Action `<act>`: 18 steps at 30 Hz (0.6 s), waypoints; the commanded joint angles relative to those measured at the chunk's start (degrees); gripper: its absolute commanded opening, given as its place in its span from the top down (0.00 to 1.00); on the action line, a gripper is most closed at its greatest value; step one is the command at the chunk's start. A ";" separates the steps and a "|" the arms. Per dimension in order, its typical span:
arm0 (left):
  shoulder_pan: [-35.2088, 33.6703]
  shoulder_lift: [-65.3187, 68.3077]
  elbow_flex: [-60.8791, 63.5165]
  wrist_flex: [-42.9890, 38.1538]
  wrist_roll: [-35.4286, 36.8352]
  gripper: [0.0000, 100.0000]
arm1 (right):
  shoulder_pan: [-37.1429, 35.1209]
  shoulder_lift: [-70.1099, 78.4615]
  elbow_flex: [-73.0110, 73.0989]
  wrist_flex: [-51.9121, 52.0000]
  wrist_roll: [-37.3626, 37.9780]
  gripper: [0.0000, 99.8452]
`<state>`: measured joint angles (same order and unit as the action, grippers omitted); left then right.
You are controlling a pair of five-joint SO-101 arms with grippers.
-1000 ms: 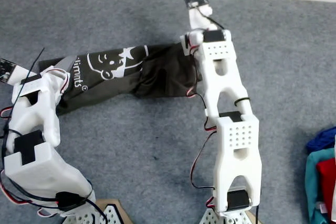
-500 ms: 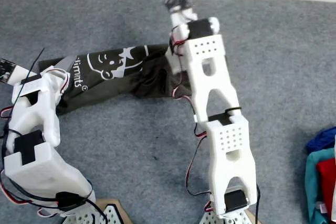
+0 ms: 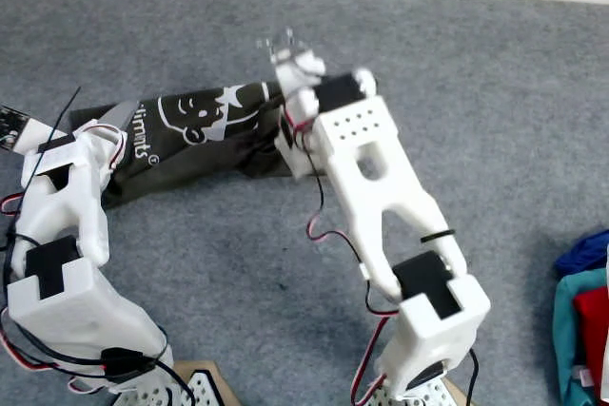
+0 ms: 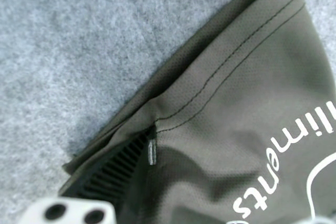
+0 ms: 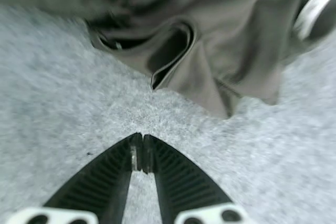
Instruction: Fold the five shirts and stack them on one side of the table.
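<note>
Right arm swung left since a second ago, from right end of dark shirt (image 3: 190, 125) to just near of it; left arm unmoved. Now right gripper (image 5: 142, 139) pressed closed on nothing, over grey table (image 3: 504, 92) just near of shirt's crumpled edge. Shirt lies far-left, stretched out, bunched at right. At its left hem, left gripper (image 4: 123, 163); grip cannot be told. Coloured shirt pile (image 3: 585, 320) at right edge.

Bare grey tabletop (image 3: 514, 121) lies free beneath my right hand (image 5: 142, 153) and out to the right, while the crumpled dark shirt (image 3: 205, 135) bars the way just beyond it and a pile of shirts (image 3: 582, 320) crowds the right edge.
</note>
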<state>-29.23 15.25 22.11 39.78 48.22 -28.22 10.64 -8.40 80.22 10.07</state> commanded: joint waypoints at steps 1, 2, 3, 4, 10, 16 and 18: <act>1.19 0.31 -0.75 -1.05 0.09 0.45 | -1.19 -4.26 11.38 -11.56 0.62 0.94; 1.19 0.31 -0.75 -1.05 0.09 0.45 | -1.27 -4.26 12.70 -13.67 0.53 0.89; 1.19 0.31 -0.75 -1.05 0.09 0.45 | -1.36 -4.26 13.76 -15.25 0.44 0.83; 1.19 0.31 -0.75 -1.05 0.09 0.45 | -1.36 -4.26 14.37 -16.13 0.44 0.76; 1.19 0.31 -0.84 -1.05 0.09 0.45 | -1.45 -4.26 14.99 -19.74 0.97 0.68; 1.19 0.31 -0.84 -1.05 0.09 0.45 | -5.49 -4.09 15.43 -23.69 2.90 0.68; 1.19 0.31 -0.84 -1.05 0.09 0.45 | -6.02 -3.03 15.52 -24.48 2.99 0.68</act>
<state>-29.23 15.25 22.11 39.78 48.22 -32.70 10.02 7.34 57.45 12.09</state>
